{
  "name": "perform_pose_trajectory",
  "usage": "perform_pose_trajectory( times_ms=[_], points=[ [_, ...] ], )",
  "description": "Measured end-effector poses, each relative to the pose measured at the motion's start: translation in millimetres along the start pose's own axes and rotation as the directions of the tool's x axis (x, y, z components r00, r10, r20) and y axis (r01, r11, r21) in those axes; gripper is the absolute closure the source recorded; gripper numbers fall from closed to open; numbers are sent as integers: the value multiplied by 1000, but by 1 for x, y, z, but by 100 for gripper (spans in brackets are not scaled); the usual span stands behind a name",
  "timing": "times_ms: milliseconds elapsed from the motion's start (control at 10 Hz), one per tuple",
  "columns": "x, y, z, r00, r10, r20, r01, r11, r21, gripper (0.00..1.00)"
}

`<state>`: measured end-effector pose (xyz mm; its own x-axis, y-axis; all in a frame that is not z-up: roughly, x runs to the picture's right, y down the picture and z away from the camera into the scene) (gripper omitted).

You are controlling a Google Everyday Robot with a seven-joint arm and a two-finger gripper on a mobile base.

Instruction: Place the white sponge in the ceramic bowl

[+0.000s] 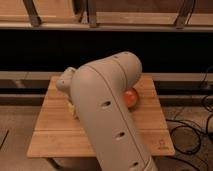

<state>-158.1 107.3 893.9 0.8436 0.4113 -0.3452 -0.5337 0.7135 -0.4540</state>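
Note:
The ceramic bowl, glossy orange-red, sits on the wooden table right of centre; only its right part shows from behind my large beige arm. My gripper is at the left edge of the arm, low over the left half of the table, below the rounded wrist. It is mostly hidden by the arm. A small pale patch shows there; I cannot tell whether it is the white sponge. Otherwise the sponge is hidden.
The table is a small light wood board with its front edge near the bottom of the view. A dark shelf with a wooden rail runs behind it. Black cables lie on the floor to the right.

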Motion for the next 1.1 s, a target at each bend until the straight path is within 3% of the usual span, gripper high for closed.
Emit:
perform_pose_trajectory(
  times_ms=[300,900,1100],
  points=[
    [4,8,3,1000,28,-5,-28,1000,-13,20],
    [27,17,-2,990,121,-72,-116,991,73,20],
    [28,19,8,987,134,-87,-130,990,59,20]
  ],
)
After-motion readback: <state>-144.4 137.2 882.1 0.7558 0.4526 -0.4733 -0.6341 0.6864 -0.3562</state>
